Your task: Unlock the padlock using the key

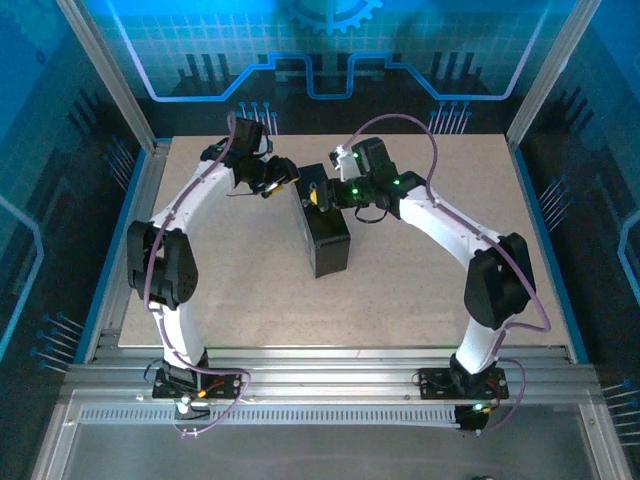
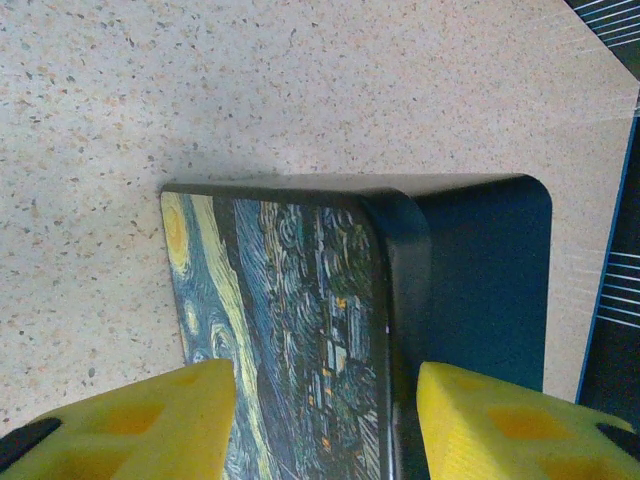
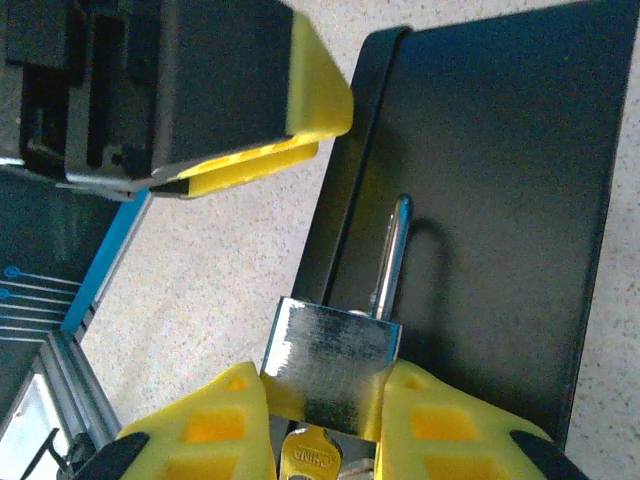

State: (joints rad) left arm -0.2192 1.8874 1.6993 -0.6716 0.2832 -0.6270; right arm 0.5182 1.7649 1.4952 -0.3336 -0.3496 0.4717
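Note:
The silver padlock [image 3: 335, 350] is over the dark top of a black box [image 3: 500, 200], its shackle [image 3: 395, 255] running along that top. My right gripper [image 3: 325, 378] is shut on the padlock's body, one yellow finger on each side. The key [image 3: 312, 458], a small yellow metal head stamped with letters, sticks out of the padlock's underside between those fingers. My left gripper [image 2: 322, 375] stands open over the box's edge. One finger lies over the swirly blue painted lid [image 2: 280, 300], the other over the dark top. From above, both grippers [image 1: 283, 183] [image 1: 318, 196] meet at the box's far end.
The box [image 1: 328, 240] lies mid-table on the speckled beige tabletop [image 1: 420, 290]. Metal rails [image 1: 330, 375] run along the near edge, and blue-lit panels [image 1: 330, 50] wall the back and sides. The left gripper's yellow fingers [image 3: 300, 100] sit close beside the box's corner.

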